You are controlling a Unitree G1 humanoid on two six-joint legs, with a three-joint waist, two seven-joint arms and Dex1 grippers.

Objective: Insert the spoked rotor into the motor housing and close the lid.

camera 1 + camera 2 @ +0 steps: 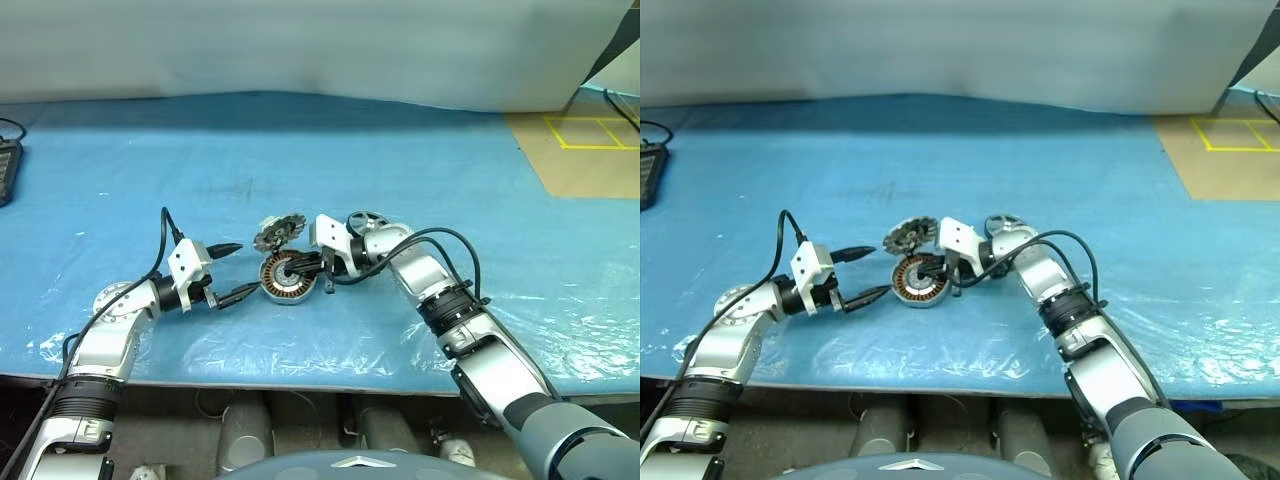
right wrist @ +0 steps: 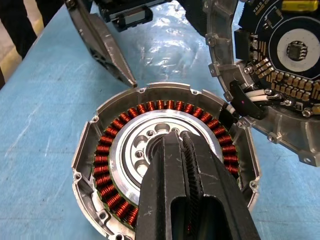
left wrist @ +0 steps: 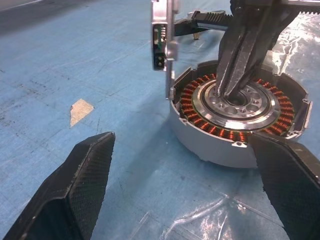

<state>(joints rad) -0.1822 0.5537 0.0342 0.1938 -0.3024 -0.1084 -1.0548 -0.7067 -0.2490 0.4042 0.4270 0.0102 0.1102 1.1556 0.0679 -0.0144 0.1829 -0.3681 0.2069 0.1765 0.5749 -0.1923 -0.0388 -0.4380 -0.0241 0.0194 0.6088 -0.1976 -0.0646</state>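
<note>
The motor housing (image 1: 285,279) lies flat on the blue sheet, its copper windings (image 2: 107,165) ringing a silver disc with holes, the housing's own hub. My right gripper (image 2: 175,139) is shut, reaching in from the right with its tips down at the hub's centre. The lid (image 1: 278,233) stands tilted against the housing's far rim, its circuit-board face (image 2: 292,47) turned toward the housing. My left gripper (image 1: 232,270) is open and empty just left of the housing (image 3: 215,150), one finger (image 3: 85,175) on either side of the line to it.
The spoked rotor, a small round grey part (image 1: 368,221), lies behind my right wrist. Blue plastic sheeting (image 1: 150,170) covers the table, with its front edge close below my arms. A black device (image 1: 8,168) sits at the far left edge. Brown table top with yellow tape (image 1: 585,135) shows at the back right.
</note>
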